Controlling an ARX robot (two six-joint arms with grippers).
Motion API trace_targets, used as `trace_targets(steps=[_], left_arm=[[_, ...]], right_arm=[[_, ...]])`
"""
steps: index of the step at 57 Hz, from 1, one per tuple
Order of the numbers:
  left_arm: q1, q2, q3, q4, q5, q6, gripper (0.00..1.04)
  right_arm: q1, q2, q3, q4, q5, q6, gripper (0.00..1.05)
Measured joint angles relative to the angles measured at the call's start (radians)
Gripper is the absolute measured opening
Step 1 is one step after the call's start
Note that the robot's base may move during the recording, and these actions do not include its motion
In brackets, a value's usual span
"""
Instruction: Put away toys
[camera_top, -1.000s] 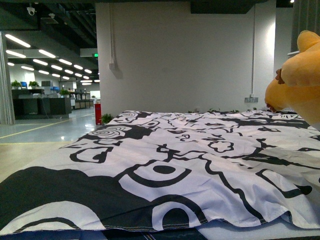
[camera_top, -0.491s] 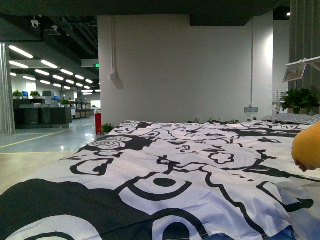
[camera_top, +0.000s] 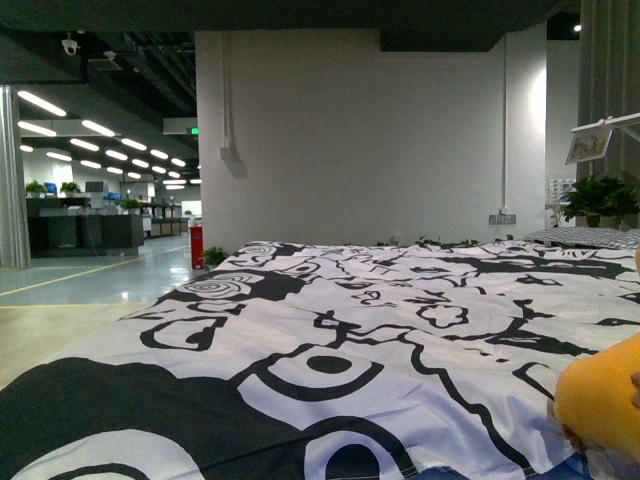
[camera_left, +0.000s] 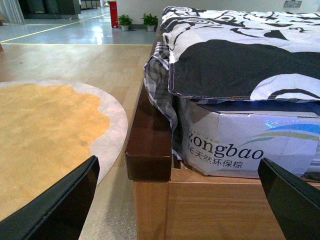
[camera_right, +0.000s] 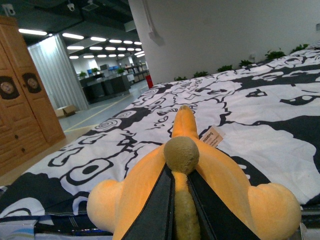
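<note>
Looks only partly done: 1 plush toy in hand, not yet stowed (no bin or shelf in view). Grasping it in the right pincer, clenched on the tan strip below the round tuft, with orange body bulging on both sides. Holding it at the near right edge of the quilt-covered bed; touching or just above, impossible to tell. Showing the left pincer released, spread wide and empty, low beside the wooden frame.
</note>
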Motion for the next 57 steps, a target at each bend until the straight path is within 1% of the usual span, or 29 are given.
trace_targets(steps=[24,38,51,52,54,55,57], left_arm=[[0.000,0.000,0.000,0.000,0.000,0.000,0.99],[0.000,0.000,0.000,0.000,0.000,0.000,0.99],[0.000,0.000,0.000,0.000,0.000,0.000,0.99],[0.000,0.000,0.000,0.000,0.000,0.000,0.99],[0.000,0.000,0.000,0.000,0.000,0.000,0.99],[0.000,0.000,0.000,0.000,0.000,0.000,0.99],[0.000,0.000,0.000,0.000,0.000,0.000,0.99]], right_arm=[[0.002,-0.001,-0.001,-0.024,0.041,-0.039,0.06],[0.035,0.000,-0.001,-0.066,0.105,-0.090,0.06],[0.037,0.000,-0.001,-0.067,0.108,-0.102,0.06],[0.039,-0.002,0.002,-0.082,0.118,-0.120,0.06],[0.056,-0.014,0.035,-0.202,0.172,-0.181,0.06],[0.062,-0.018,0.042,-0.230,0.185,-0.196,0.06],[0.087,-0.037,0.057,-0.335,0.237,-0.264,0.06]])
